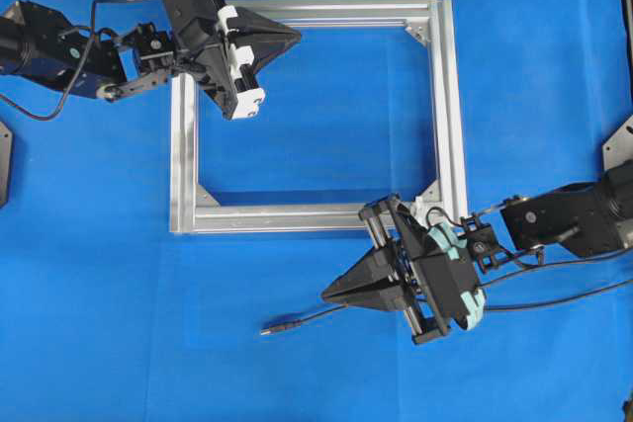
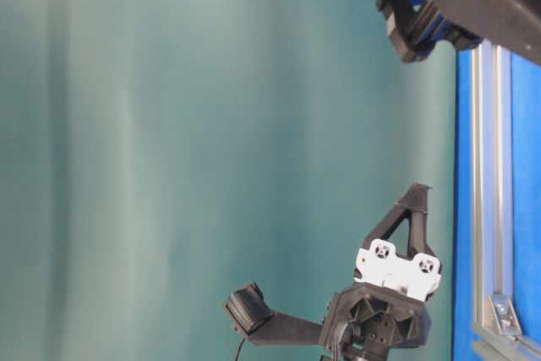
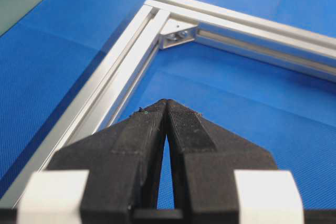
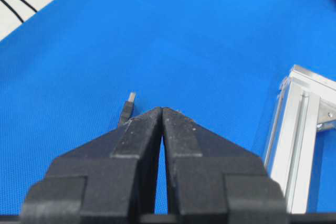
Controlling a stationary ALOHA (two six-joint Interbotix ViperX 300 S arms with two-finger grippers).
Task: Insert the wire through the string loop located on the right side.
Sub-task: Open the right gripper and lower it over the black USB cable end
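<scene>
The wire (image 1: 302,320) lies on the blue mat in front of the aluminium frame (image 1: 450,106), its small plug (image 1: 272,327) pointing left. My right gripper (image 1: 326,295) hovers just above and right of the plug, shut with nothing in it. In the right wrist view the plug (image 4: 127,108) peeks out just left of the closed gripper tips (image 4: 161,109). My left gripper (image 1: 296,39) is shut and empty over the frame's far left corner; its closed tips (image 3: 167,102) point along the far bar. The string loop is too small to make out.
The square frame's bars (image 3: 131,56) and a corner bracket (image 3: 178,34) lie ahead of the left gripper. A frame corner (image 4: 299,129) sits right of the right gripper. Thicker arm cables (image 1: 564,279) trail off to the right. The side view shows the left gripper (image 2: 417,194).
</scene>
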